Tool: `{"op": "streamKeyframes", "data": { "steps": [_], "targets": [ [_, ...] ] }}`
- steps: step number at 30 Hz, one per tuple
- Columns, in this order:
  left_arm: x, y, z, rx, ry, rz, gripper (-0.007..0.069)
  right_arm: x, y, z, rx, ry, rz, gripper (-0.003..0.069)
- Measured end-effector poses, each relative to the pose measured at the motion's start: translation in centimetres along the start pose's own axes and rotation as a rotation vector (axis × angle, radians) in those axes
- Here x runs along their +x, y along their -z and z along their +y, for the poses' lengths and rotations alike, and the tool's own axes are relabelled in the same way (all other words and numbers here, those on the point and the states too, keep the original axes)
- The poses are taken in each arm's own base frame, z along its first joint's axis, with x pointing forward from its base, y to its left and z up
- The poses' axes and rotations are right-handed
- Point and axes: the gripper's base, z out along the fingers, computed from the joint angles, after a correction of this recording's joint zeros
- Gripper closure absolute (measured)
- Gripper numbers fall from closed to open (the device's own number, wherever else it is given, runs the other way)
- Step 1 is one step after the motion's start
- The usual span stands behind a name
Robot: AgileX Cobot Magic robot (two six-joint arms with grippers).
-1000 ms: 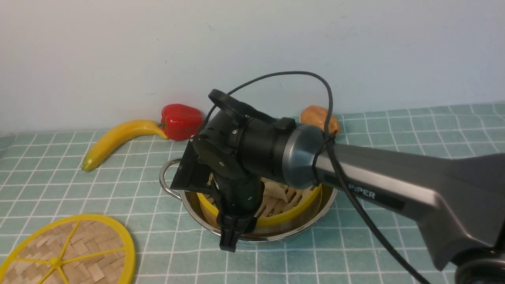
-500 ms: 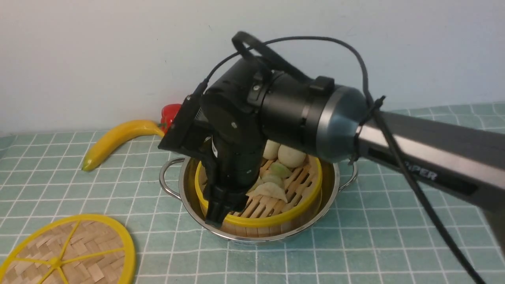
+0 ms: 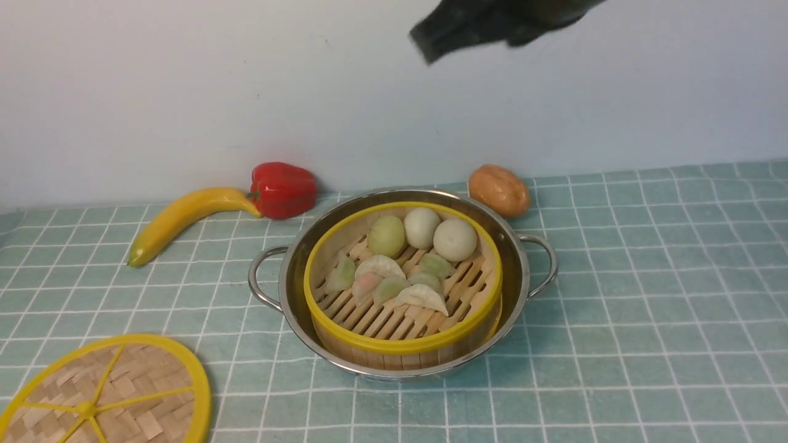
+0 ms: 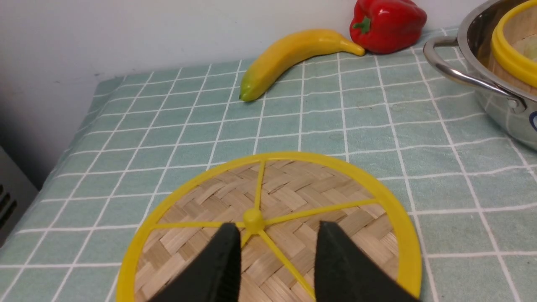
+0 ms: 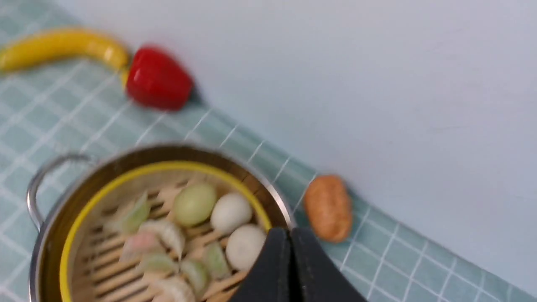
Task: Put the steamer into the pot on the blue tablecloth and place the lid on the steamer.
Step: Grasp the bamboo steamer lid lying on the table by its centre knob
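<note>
Right gripper (image 5: 290, 256): jaws pressed together with nothing between them. It is raised well above the pot (image 3: 289, 289) and clear of its contents.

Left gripper (image 4: 279, 241): jaws parted and empty. It is poised over the lid (image 4: 293, 197), with the hub just beyond the gap between the fingers. It is not touching the lid.

The lid lies flat at the near left corner of the blue tablecloth (image 3: 646, 307), well apart from the pot.

The steamer (image 3: 400, 346) sits upright inside the pot, uncovered, holding buns and dumplings. The pot stands mid-cloth, toward the far edge.

Along the far edge lie a banana (image 3: 184, 215) and a red pepper (image 3: 283, 189) at the banana's tip. A brown potato (image 3: 498, 189) lies just behind the pot's right side.
</note>
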Motion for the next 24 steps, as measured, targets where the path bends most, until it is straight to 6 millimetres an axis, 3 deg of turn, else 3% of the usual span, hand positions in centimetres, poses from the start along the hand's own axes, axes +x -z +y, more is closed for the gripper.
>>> {"op": "streamKeyframes", "data": {
  "steps": [3, 7, 10, 15, 19, 22, 23, 24],
  "targets": [
    [0.0, 0.0, 0.0, 0.0, 0.0, 0.0, 0.0382, -0.6, 3.7, -1.9, -0.014, -0.08, -0.076, 0.067],
    [0.0, 0.0, 0.0, 0.0, 0.0, 0.0, 0.0382, -0.7, 6.5, -3.1, -0.057, -0.143, -0.116, 0.0664],
    [0.0, 0.0, 0.0, 0.0, 0.0, 0.0, 0.0382, -0.6, 8.0, -3.7, -0.084, -0.172, -0.138, 0.0659],
    [0.0, 0.0, 0.0, 0.0, 0.0, 0.0, 0.0382, -0.6, 8.6, -4.0, -0.076, -0.093, -0.153, 0.0652],
    [0.0, 0.0, 0.0, 0.0, 0.0, 0.0, 0.0382, 1.2, 8.8, -5.1, -0.042, 0.024, -0.144, 0.0647],
    [0.0, 0.0, 0.0, 0.0, 0.0, 0.0, 0.0382, 4.2, 8.9, -6.9, -0.049, 0.006, -0.206, 0.0641],
    [0.0, 0.0, 0.0, 0.0, 0.0, 0.0, 0.0382, 4.4, 8.9, -7.2, -0.046, -0.001, -0.227, 0.064],
    [0.0, 0.0, 0.0, 0.0, 0.0, 0.0, 0.0382, 6.9, 8.6, -8.4, -0.04, -0.03, -0.249, 0.0636]
  ]
}}
